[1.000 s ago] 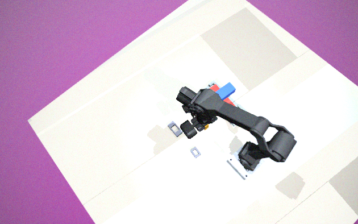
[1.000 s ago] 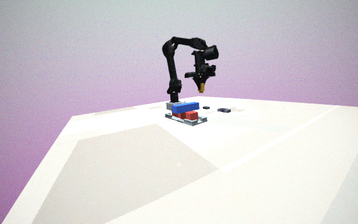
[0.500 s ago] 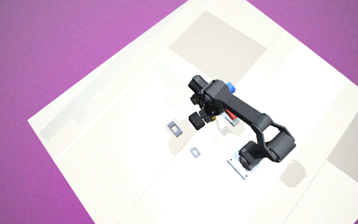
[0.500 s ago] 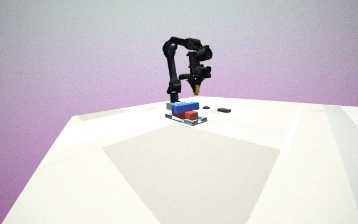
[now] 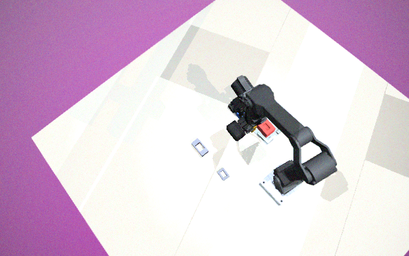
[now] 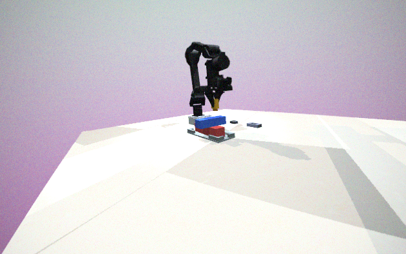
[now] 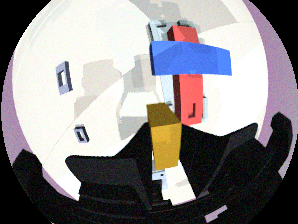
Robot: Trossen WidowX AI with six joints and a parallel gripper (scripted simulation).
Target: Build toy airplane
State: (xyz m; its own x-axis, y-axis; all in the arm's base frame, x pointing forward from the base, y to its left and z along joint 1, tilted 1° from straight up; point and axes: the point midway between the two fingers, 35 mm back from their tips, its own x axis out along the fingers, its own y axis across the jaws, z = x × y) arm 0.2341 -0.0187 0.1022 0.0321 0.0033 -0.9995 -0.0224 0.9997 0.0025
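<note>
The red fuselage point(image 5: 267, 132) point(image 6: 217, 131) point(image 7: 187, 90) lies in the pale grey jig point(image 5: 267, 141) point(image 7: 156, 32). The blue wing point(image 6: 211, 122) point(image 7: 192, 59) sits crosswise on top of it; the arm mostly hides the wing in the top view. My gripper point(image 6: 215, 100) point(image 7: 158, 125) is shut on the yellow tail fin point(image 5: 254, 128) point(image 6: 216, 104) point(image 7: 166, 145). It holds the fin upright in the air, above and beside the fuselage's tail end. In the wrist view the open tail socket point(image 7: 192, 111) shows to the right of the fin. The fin's tab cannot be made out.
A larger grey-blue rectangular frame point(image 5: 204, 153) point(image 6: 254, 125) point(image 7: 64, 89) and a smaller one point(image 5: 219, 170) point(image 6: 234, 122) lie on the table, off to one side of the jig. The robot's base plate point(image 5: 271, 194) stands near the jig's tail end.
</note>
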